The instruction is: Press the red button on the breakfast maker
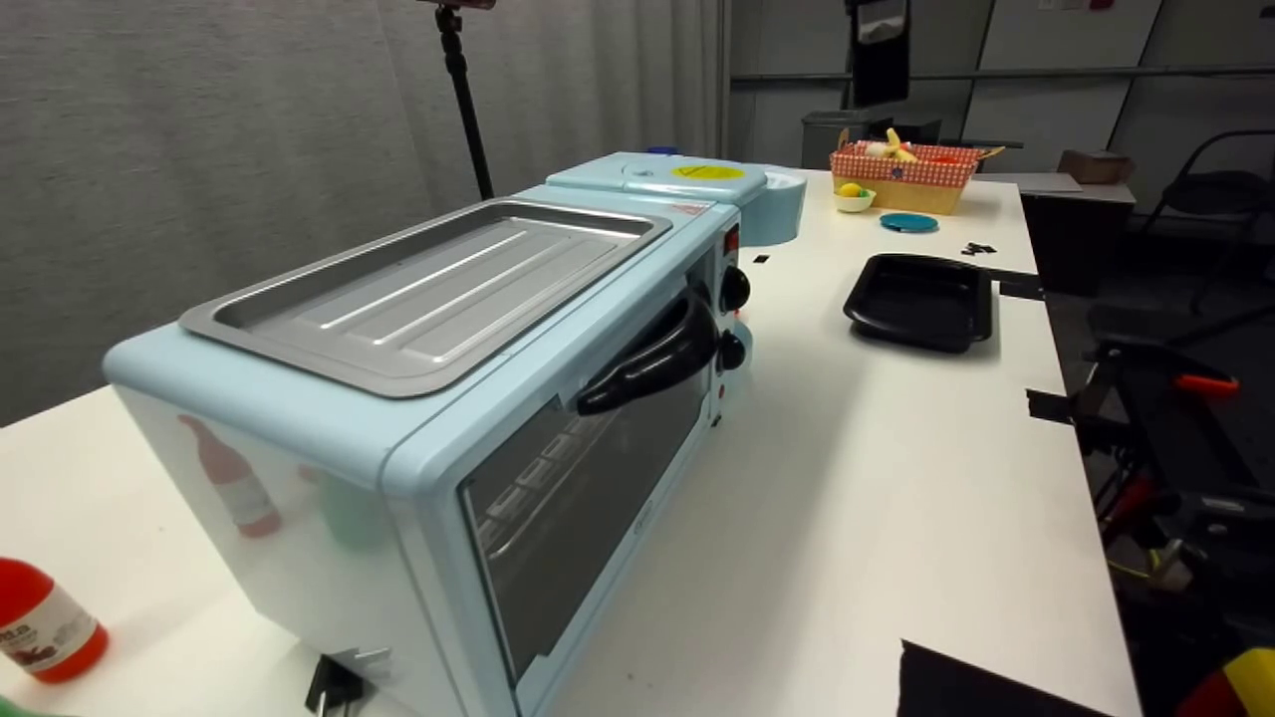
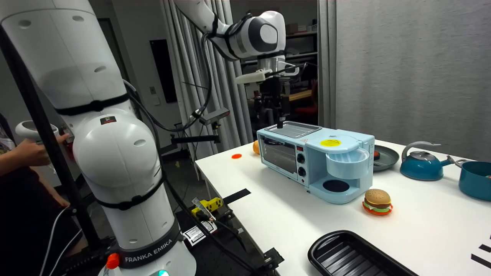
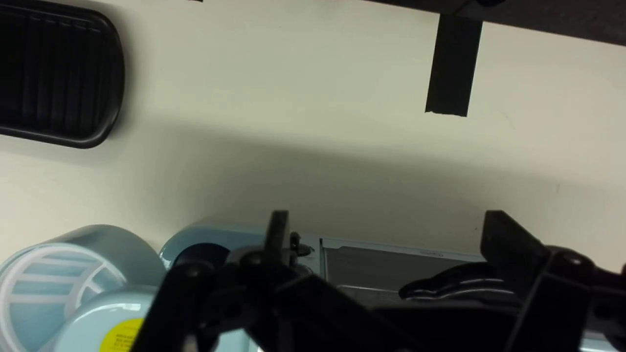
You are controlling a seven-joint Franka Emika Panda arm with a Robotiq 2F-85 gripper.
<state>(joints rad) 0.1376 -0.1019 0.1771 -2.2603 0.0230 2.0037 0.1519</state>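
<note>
The breakfast maker (image 1: 269, 383) is a pale-blue boxy oven with a grey griddle top. It stands on the table in both exterior views (image 2: 316, 142) and lies under my gripper in the wrist view (image 3: 132, 299). Its red button (image 1: 732, 239) is at the top of the knob panel on the front, also seen in an exterior view (image 2: 299, 148). It is hidden by a finger in the wrist view. The black handle (image 3: 455, 283) is on the glass door. My gripper (image 3: 386, 215) is open and empty, pointing down over the oven's door side; the height gap is unclear. It also shows in an exterior view (image 2: 275, 122).
A black tray (image 2: 337, 251) lies in front of the breakfast maker, near the table edge. A toy burger (image 2: 377, 201), kettle (image 2: 424, 167), pan (image 2: 389, 159) and pot (image 2: 475, 182) stand beside it. A red bottle (image 1: 50, 627) lies at its near end. A basket (image 1: 901, 191) stands further along.
</note>
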